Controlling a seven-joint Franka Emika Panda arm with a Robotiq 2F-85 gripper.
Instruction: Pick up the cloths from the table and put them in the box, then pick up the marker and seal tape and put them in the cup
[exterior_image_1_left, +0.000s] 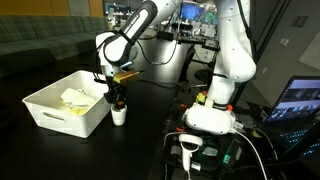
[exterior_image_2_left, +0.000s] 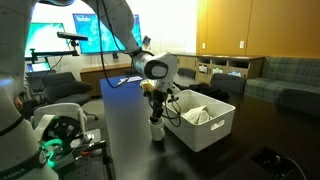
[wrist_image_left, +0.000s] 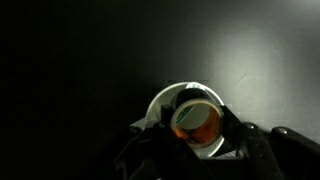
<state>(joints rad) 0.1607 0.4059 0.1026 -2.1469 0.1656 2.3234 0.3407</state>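
In the wrist view my gripper (wrist_image_left: 199, 121) is shut on the seal tape (wrist_image_left: 190, 131), an orange-brown roll held between the two fingers. Directly beneath the roll sits the small white cup (wrist_image_left: 158, 106), its rim showing around the tape. In both exterior views the gripper (exterior_image_1_left: 117, 95) (exterior_image_2_left: 155, 105) points straight down just above the cup (exterior_image_1_left: 119, 115) (exterior_image_2_left: 157, 131). The cloths lie inside the white box (exterior_image_1_left: 45, 108) (exterior_image_2_left: 212, 138): a pale yellow one (exterior_image_1_left: 78, 99) and a white one (exterior_image_2_left: 195, 115). I cannot make out the marker.
The box stands right beside the cup on the black table (exterior_image_1_left: 150, 140). The robot base (exterior_image_1_left: 212, 112) and cables sit at one end of the table, with a laptop (exterior_image_1_left: 300, 100) near it.
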